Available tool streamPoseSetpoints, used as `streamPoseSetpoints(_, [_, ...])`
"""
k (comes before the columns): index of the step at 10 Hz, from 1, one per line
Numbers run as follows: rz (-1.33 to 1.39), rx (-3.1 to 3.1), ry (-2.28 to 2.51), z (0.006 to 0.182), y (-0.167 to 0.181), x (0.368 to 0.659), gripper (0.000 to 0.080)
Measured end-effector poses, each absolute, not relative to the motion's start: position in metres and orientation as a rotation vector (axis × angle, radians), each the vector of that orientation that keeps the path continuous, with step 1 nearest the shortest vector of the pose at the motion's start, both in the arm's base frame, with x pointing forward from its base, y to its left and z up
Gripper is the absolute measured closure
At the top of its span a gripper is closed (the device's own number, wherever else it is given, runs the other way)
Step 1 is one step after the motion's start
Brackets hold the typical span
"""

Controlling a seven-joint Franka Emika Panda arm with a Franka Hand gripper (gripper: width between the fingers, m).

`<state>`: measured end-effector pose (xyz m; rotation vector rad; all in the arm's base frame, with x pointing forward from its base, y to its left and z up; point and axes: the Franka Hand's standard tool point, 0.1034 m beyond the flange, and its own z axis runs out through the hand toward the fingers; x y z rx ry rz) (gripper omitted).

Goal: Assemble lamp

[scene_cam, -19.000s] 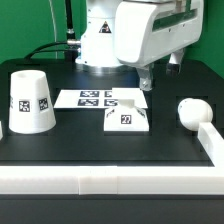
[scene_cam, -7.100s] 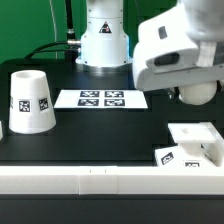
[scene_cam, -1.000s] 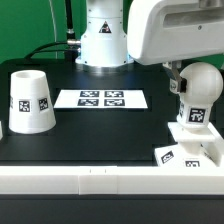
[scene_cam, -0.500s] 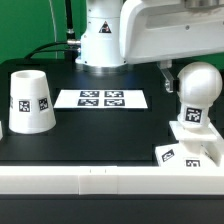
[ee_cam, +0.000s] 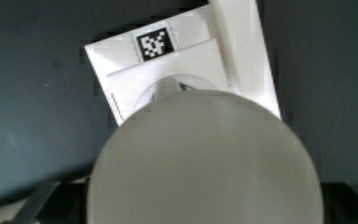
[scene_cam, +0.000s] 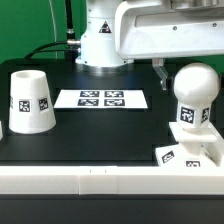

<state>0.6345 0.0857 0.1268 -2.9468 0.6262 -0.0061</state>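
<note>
1 of 2 joins looks made: the bulb (scene_cam: pixel 194 92) stands upright on the square base (scene_cam: pixel 190 152) at the exterior view's right, beside the white rail (scene_cam: pixel 80 180). The claw (scene_cam: pixel 190 70) straddles the bulb, apparently gripping it. The shade (scene_cam: pixel 30 102) sits well apart at the left, not yet fitted. The black table (scene_cam: pixel 110 135) also carries the marker board (scene_cam: pixel 100 99); the backdrop is green.

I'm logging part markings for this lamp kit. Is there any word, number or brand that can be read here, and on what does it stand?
No words, numbers or brand names can be read in either view.
Apart from a warning triangle on the robot, the only markings are black-and-white square tags, which are patterns and not text: on the shade, the bulb, the base and the marker board.
</note>
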Motion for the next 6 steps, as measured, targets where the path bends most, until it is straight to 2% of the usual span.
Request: streamPoseSetpoints(6, [0.051, -2.730, 1.243, 0.1257, 0.0895, 0.6317, 0.0223])
